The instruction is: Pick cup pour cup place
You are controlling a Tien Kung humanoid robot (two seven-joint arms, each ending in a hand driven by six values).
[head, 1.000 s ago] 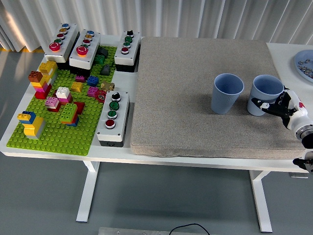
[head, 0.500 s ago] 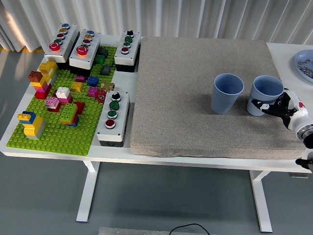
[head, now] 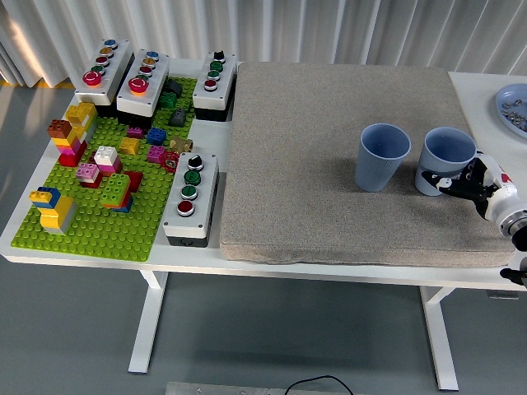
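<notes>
Right hand [head: 476, 183] is gripping the right cup [head: 445, 160], fingers curled around its lower wall. Cup is standing upright on the grey mat [head: 329, 123], just beside the second cup [head: 383, 155].

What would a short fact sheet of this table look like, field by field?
Surface: white table with a grey mat over its right part
Cups: two blue cups, upright, side by side on the mat; left cup, right cup
Right hand: fingers wrapped around the right cup's lower side
Left hand: not visible
Left side: green brick plate with coloured bricks, four button boxes around it
Far right: plate at the edge
</notes>
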